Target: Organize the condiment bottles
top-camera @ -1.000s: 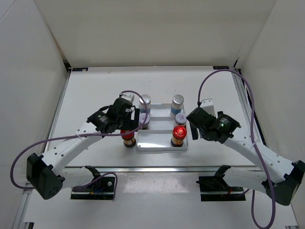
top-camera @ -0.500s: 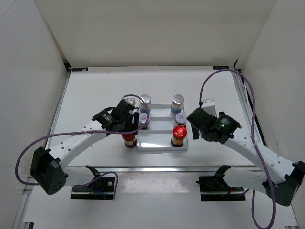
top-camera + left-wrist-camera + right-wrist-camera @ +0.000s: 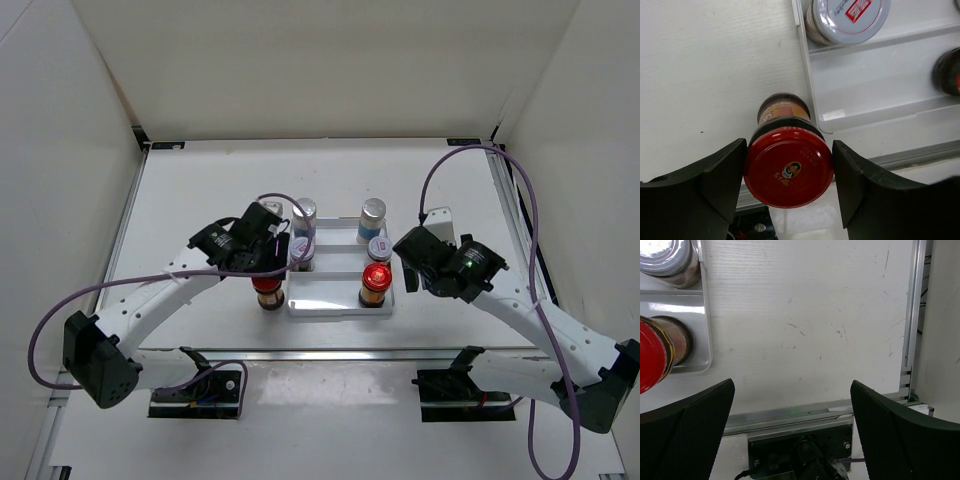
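While the left gripper (image 3: 788, 160) is clamped around a red-lidded jar (image 3: 788, 172), the jar is seen standing on the table (image 3: 715, 75), just outside a corner of the white tray (image 3: 880, 95); the right gripper (image 3: 790, 410) is held wide apart over the table beside that tray.

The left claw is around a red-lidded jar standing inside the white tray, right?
Not inside. The left gripper is around the red-lidded jar, but the jar is outside the white tray, beside its left edge; the left wrist view shows it.
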Motion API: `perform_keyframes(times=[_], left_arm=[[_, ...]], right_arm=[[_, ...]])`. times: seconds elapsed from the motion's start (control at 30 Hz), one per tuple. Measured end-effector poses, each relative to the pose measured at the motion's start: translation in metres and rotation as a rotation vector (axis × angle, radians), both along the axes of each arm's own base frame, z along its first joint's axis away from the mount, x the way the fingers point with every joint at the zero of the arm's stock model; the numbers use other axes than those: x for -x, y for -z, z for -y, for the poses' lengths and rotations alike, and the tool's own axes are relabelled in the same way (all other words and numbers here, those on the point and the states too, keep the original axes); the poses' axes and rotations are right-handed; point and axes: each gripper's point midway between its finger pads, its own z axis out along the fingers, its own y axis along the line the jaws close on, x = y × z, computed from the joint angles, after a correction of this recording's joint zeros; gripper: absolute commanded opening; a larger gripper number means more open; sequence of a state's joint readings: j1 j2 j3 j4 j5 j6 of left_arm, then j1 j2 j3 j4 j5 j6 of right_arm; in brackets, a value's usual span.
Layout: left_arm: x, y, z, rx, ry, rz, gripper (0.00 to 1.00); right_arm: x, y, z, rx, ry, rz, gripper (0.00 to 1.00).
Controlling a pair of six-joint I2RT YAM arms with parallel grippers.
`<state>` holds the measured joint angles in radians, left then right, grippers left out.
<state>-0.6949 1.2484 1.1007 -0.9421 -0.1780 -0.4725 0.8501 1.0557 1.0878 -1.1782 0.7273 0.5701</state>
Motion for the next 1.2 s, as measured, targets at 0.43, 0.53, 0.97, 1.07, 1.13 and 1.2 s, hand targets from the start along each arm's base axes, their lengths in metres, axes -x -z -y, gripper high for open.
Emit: perform_keyframes(times=[0.43, 0.53, 0.97, 1.07, 1.13, 1.2], left_arm=[[0.004, -0.08, 0.043, 0.108, 0.036, 0.148, 0.11], [0.013, -0.077, 0.053, 0.104, 0.054, 0.137, 0.11], [0.005, -0.033, 0.065, 0.076, 0.021, 0.199, 0.12], [0.002, -0.032, 0.066, 0.08, 0.016, 0.218, 0.13], [-0.001, -0.03, 0.068, 0.078, 0.016, 0.224, 0.13], [-0.003, -0.028, 0.071, 0.076, 0.018, 0.227, 0.14]], right_arm=[[0.001, -0.002, 0.001, -0.009, 0.0, 0.01, 1.0], [0.001, -0.003, 0.001, -0.01, 0.001, 0.012, 1.0], [0.001, -0.003, 0.001, -0.01, 0.001, 0.012, 1.0], [0.001, -0.003, 0.001, -0.01, 0.001, 0.012, 1.0], [0.001, -0.003, 0.001, -0.01, 0.001, 0.012, 1.0], [0.001, -0.003, 0.001, -0.01, 0.001, 0.012, 1.0]])
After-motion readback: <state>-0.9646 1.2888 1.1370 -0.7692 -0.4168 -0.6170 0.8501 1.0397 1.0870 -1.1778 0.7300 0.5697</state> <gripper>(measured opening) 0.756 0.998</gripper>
